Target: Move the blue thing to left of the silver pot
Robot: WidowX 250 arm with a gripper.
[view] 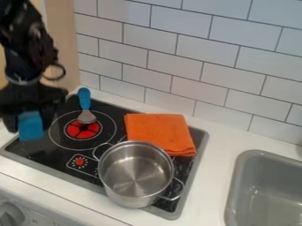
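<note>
At the left edge, the black gripper point(29, 120) hangs over the left part of the stove, shut on a blue block point(31, 126) that sits between its two fingers. Whether the block touches the stove top, I cannot tell. The silver pot point(135, 172) stands on the front right of the stove, to the right of the gripper and nearer the camera, with its open top up and a wire handle on each side.
On the stove's point(50, 153) rear left burner rests a blue-handled spatula point(85, 103). A folded orange cloth point(160, 133) lies behind the pot. White tiles point(177, 66) rise behind the counter point(221, 152), and a grey sink point(265, 185) is at the right.
</note>
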